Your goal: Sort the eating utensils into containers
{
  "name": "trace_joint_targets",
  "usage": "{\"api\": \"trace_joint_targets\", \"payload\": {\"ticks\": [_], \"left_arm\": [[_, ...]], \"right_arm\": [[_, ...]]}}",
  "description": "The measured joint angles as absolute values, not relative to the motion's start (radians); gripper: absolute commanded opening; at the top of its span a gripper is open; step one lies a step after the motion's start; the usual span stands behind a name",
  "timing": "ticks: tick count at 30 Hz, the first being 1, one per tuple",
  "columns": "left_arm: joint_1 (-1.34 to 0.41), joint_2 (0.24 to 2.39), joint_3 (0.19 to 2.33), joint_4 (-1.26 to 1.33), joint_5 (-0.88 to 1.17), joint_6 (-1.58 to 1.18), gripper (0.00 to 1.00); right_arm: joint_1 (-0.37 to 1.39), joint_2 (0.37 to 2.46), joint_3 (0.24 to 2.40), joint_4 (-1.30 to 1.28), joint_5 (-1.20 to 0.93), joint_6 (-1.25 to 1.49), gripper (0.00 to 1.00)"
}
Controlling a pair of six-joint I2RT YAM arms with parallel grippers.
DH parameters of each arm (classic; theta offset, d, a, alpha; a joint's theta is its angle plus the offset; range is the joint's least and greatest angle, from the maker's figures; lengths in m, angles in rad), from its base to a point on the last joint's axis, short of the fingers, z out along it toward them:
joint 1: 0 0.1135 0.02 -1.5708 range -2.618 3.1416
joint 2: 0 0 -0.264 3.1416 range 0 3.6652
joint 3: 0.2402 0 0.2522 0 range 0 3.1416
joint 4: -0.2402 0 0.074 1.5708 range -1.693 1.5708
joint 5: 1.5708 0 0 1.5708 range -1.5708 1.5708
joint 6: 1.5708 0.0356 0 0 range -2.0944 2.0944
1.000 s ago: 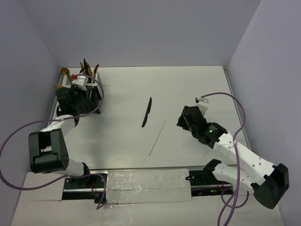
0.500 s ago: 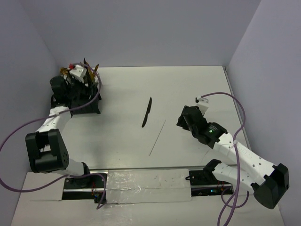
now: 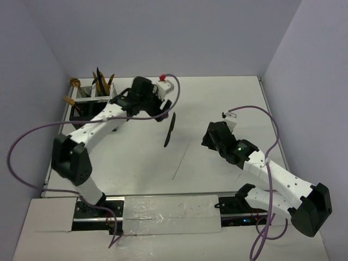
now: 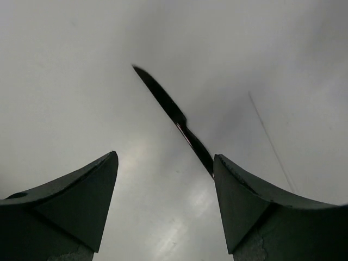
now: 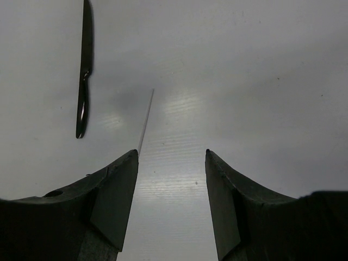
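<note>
Knife, all dark, lies flat on the counter beside the left jaws, spread and empty; the right jaws gape empty too.

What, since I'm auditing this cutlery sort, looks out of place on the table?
A thin grey line is marked mid-table, close to but not touching the one dark knife, which is not yet in the caddy. The line is only a mark on the table, so the stray is the knife.
</note>
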State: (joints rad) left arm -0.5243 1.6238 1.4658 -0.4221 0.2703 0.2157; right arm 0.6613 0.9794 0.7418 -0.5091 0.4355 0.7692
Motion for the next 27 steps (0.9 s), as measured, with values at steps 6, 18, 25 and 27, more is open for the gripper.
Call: {"api": "trace_joint_targets", "payload": {"ticks": [6,18,25,27], "left_arm": [[-0.634,1.843,1.415,-0.530,0.121,0.102,0.83],[-0.673,2.107,1.569,-0.553,0.024,-0.099,0.78],[-0.701,2.172,1.641,-0.557,-0.052,-0.108,0.65],[-0.704,2.172,1.641,-0.558,-0.060,-0.105,0.56]], "right_arm": [[0.661,0.984,0.742,-0.509,0.427,0.769,0.60],[0.661,0.959,0.693,-0.506,0.418,0.789,0.59],[0.661,0.933,0.675,-0.505,0.419,0.796,0.59],[0.661,0.931,0.671,-0.505,0.421,0.799,0.59]]}}
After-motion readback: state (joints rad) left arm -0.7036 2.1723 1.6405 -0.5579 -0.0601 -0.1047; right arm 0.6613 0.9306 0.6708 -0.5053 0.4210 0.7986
